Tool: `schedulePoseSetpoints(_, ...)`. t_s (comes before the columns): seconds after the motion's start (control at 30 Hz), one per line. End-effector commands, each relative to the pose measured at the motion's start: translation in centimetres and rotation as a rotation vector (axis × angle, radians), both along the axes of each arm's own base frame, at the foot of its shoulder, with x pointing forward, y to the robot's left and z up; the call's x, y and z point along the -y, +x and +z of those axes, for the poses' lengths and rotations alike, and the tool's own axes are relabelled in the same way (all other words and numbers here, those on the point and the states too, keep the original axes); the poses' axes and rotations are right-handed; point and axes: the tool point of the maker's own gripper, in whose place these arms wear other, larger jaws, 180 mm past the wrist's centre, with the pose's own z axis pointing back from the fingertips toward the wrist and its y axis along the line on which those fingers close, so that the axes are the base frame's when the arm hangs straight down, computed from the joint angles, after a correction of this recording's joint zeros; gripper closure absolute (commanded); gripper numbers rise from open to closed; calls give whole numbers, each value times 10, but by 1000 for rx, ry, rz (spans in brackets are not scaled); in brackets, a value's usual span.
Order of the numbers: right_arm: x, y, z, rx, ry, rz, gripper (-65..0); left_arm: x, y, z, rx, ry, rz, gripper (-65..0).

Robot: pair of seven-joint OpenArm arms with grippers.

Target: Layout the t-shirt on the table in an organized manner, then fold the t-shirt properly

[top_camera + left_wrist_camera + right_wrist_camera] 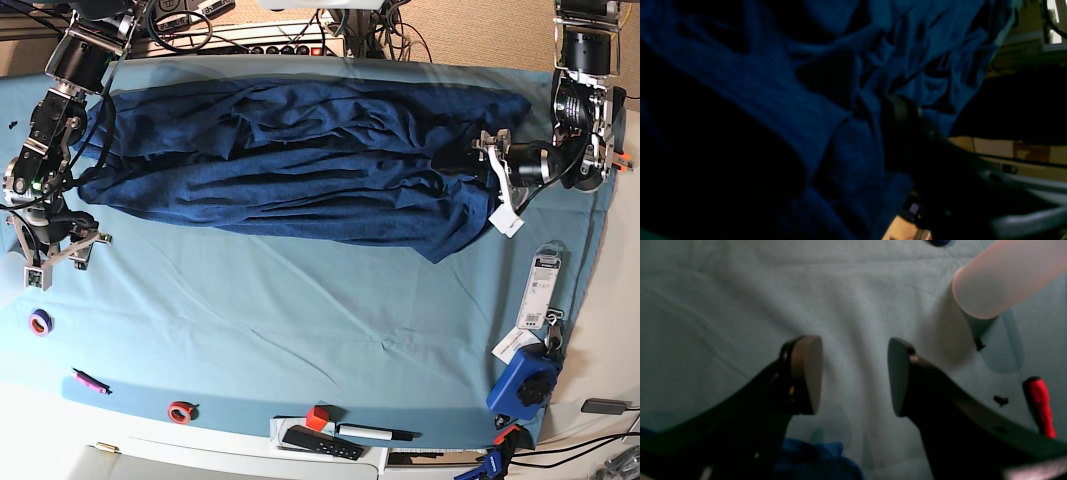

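The dark blue t-shirt [300,150] lies wrinkled and stretched sideways across the far half of the teal table [300,320]. My left gripper [487,160] sits at the shirt's bunched right end. In the left wrist view the shirt [780,86] fills the frame and lies across the gripper [853,113]. One black finger [903,113] shows and stands wide of the middle; the other is hidden under cloth. My right gripper [58,252] hangs open over bare cloth just off the shirt's left end. Its pads [806,373] stand well apart with nothing between them, and a blue fold [813,456] shows below.
Near the right gripper are a red-handled tool [1040,406] and a pale blurred cylinder [1003,280]. Along the front edge lie a purple tape ring [40,322], a pink marker [90,381], a red ring [180,411], a red cube [317,417] and a remote [320,442]. A blue device [525,385] and a packet [543,288] sit at the right.
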Motion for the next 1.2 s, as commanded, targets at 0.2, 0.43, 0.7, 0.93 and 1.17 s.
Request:
schedulePoseSetpoints(0.2,7,7,19,45,-29,-1,-310,-10,-14,-11,-84,41,-1,-283)
schedulePoseSetpoints(0.43,7,7,19,45,-29,-1,-310,-4,-11,-10,-60,2,48,-283)
schedulePoseSetpoints(0.7,9,6,19,49,-25,-20,-310,2,6,-3,-11,-89,192,-283)
schedulePoseSetpoints(0.93,10,6,19,49,-27,-23,-310,-29,21,3,22,-74,321,-283)
schedulePoseSetpoints(1.17,10,6,19,48,-28,-23,-310,-27,20,1,18,-107,373,-283)
